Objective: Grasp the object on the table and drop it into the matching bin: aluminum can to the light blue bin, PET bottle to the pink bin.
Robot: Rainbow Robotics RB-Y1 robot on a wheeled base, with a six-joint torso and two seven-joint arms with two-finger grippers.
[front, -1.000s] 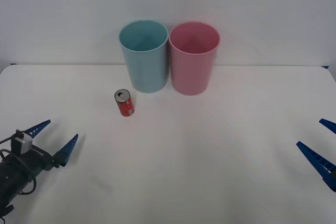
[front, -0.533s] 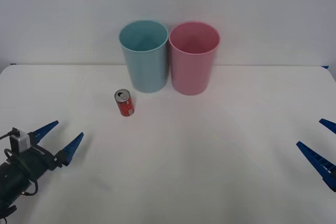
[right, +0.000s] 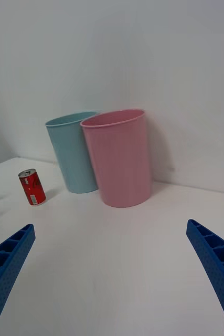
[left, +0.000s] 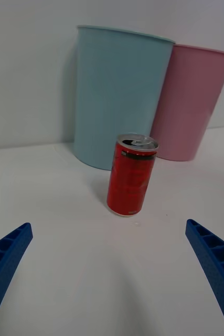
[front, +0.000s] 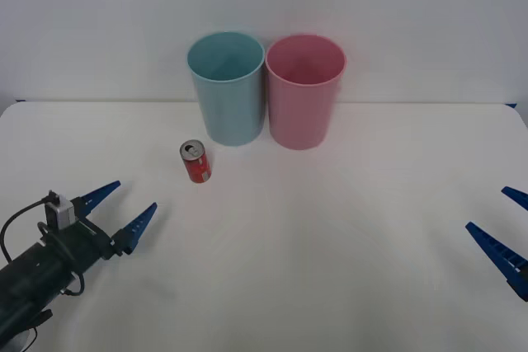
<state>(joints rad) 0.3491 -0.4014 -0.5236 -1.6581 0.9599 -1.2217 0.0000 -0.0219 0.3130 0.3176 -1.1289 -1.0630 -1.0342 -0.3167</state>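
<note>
Presently, the approach stage is in hand; nothing is grasped yet.

- The aluminum can (front: 195, 161) stands upright on the table (front: 330, 228), just in front of the light blue bin (front: 227, 88) and apart from it; the pink bin (front: 304, 91) stands touching or nearly touching the blue one on its right.
- The left gripper (front: 122, 212) hovers low over the table, near the can but short of it, fingers spread wide and holding nothing.
- The right gripper (front: 505, 232) waits at the table's right edge, fingers also wide.
- Judgement: in the left wrist view the can (left: 131, 174) sits roughly centred between the fingers; the gripper should advance straight, straddle the can at mid-height and close squarely, without tipping it toward the bin.
- Against the picture of a second ago, the left gripper has advanced toward the can; can, bins and right gripper are unchanged.
</note>
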